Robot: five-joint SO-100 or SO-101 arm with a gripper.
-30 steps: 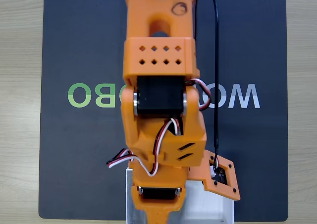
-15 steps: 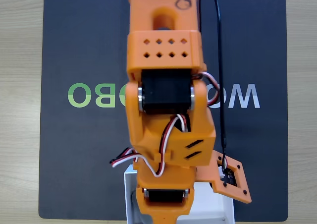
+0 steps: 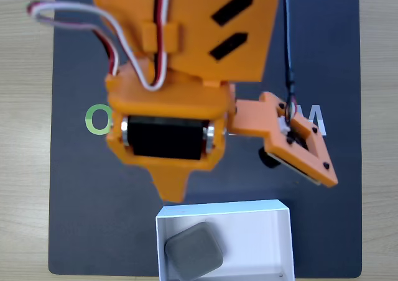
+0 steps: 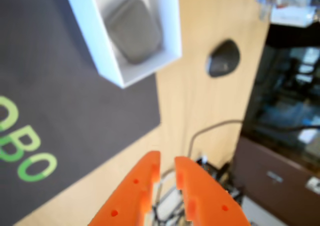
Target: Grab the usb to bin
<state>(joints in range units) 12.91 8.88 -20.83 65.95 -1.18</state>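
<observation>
The usb [image 3: 194, 251] is a small grey rounded block lying flat inside the white bin [image 3: 277, 244], toward its left side in the fixed view. In the wrist view the usb [image 4: 132, 28] rests in the bin [image 4: 92, 33] at the top of the picture. My orange gripper [image 3: 171, 193] hangs high above the mat, its tip just short of the bin's far wall. Seen from the wrist, the gripper [image 4: 167, 167] has its two fingers nearly together with nothing between them, well away from the bin.
A dark mat [image 3: 74, 200] with green and white lettering covers the wooden table [image 3: 25, 107]. The wrist camera mount [image 3: 298, 147] sticks out to the right of the arm. A dark mouse [image 4: 222, 58], cables and dark furniture lie beyond the mat.
The arm has lifted and drawn back from over the bin, toward the camera. The grey usb now lies uncovered inside the bin, free of the gripper.
</observation>
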